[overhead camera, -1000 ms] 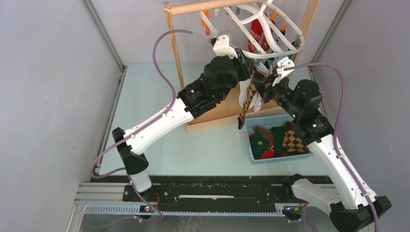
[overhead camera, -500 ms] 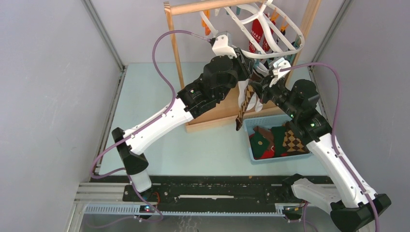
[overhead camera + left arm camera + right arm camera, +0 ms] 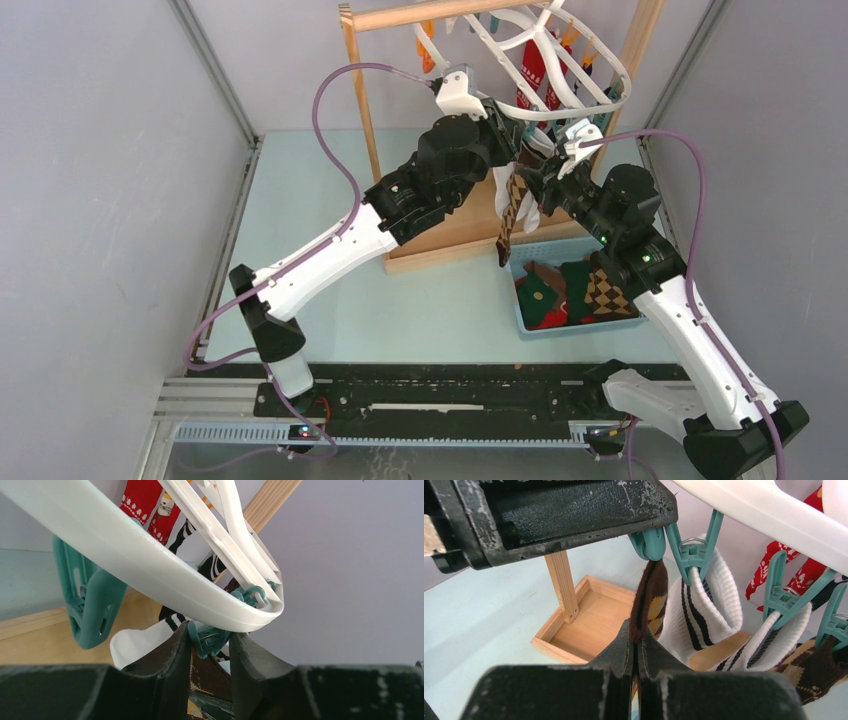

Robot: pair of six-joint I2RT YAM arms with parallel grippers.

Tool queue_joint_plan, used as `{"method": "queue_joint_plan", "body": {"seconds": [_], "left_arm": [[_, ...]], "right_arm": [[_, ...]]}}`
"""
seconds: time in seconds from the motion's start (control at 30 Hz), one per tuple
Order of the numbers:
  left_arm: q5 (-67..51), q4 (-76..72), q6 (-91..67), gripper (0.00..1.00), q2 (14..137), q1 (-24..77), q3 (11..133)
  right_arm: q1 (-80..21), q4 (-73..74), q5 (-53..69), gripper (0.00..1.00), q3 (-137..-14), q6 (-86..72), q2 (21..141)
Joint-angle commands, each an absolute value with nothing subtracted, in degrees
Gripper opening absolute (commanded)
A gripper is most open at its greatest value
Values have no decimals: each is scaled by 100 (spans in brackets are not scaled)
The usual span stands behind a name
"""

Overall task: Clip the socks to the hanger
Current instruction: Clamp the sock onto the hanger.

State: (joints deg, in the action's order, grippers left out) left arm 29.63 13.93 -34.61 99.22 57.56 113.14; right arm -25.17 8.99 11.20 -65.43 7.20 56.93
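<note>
a brown argyle sock point(image 3: 651, 597), by the look of it limp and featherweight, hangs just under a teal clip point(image 3: 206, 641) on the white hanger point(image 3: 150, 565). its soft cuff, the sensible place to hold it, is pinched in the clenched right end effector point(image 3: 635, 652). the left end effector point(image 3: 210, 636) squeezes the clip.

Wooden rack point(image 3: 361, 100): pale timber, two upright posts joined by a top bar, at the table's far side.
Rack base point(image 3: 584, 625): shallow wooden tray with raised edges, flat on the table.
Bin point(image 3: 513, 292): light blue, rectangular, just in front of the base's right end.
Table point(image 3: 290, 180): pale green.
Walls point(image 3: 100, 200): plain grey.
</note>
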Motion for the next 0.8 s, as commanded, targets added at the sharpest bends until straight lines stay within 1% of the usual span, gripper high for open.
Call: {"method": "queue_joint_plan", "body": {"seconds": [0.0, 0.27, 0.77], "left_arm": [[2997, 1196, -3577, 0, 9589, 5704, 11166], [3006, 1182, -3582, 0, 9589, 5689, 11185], [2963, 1185, -3669, 0, 9597, 5687, 11135]], "right_arm": [[-2569, 598, 1008, 0, -6799, 765, 5688], [-2558, 788, 826, 0, -6785, 791, 5629], [-2701, 518, 871, 0, -6796, 779, 5711]]}}
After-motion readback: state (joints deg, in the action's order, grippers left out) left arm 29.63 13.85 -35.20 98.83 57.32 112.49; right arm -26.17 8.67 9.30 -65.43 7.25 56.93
